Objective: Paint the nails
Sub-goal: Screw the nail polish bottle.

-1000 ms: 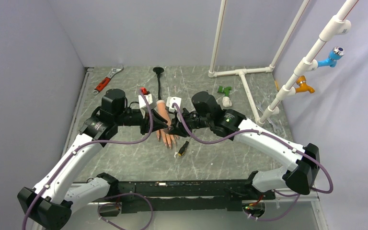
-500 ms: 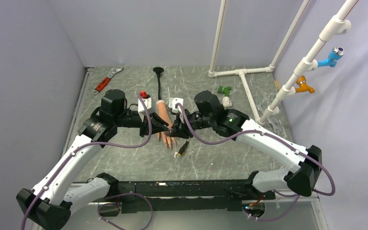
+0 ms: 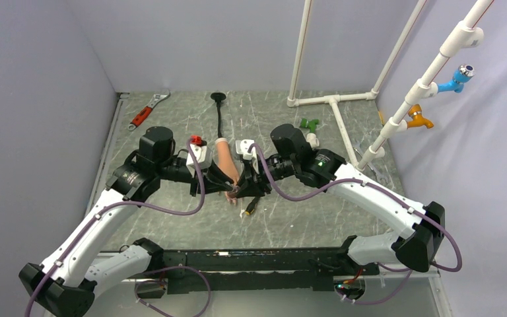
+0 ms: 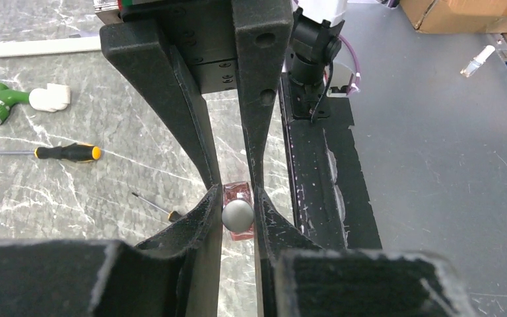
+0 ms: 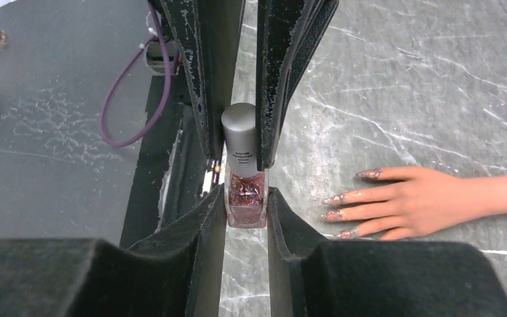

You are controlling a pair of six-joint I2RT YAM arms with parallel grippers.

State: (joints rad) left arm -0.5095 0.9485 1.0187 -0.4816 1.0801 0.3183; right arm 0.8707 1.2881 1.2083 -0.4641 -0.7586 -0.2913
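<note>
**2 tools, 1 bottle, high above the mannequin hand**

Both arms meet over the middle of the table [image 3: 304, 218], and the polish bottle [image 5: 245, 198] is pinned between them. The right tool [image 5: 246, 206] is clamped tight on the glass body, with pink glittery polish showing between its pads. The left tool [image 4: 237, 216] is narrowed down onto the grey cap [image 5: 240, 132], 1 finger on either side, gripping it firmly. The cap sits on the neck with no gap showing. From above, the 2 tools come in from opposite sides, so the bottle lies sideways with its cap end toward the left arm. The tools hide most of it in that view.

The mannequin hand [image 5: 436, 198] lies flat on the table, back of the hand up, fingers pointing toward the near edge. Its black stalk [image 3: 220, 119] runs off toward the far side. The nails [image 5: 335, 199] are long and pointed, with a pinkish, speckled look. 4 of them show in the right wrist view, and the 5th is out of sight. The bottle is held well above those nails, not touching them.

Around the action, a screwdriver [image 3: 251, 206] lies just beside the fingers on the near side. A red-handled wrench [image 3: 146, 112] sits at the far left. A green and white fitting [image 3: 310, 125] sits by the white pipe frame [image 3: 333, 100] at the far right.
</note>
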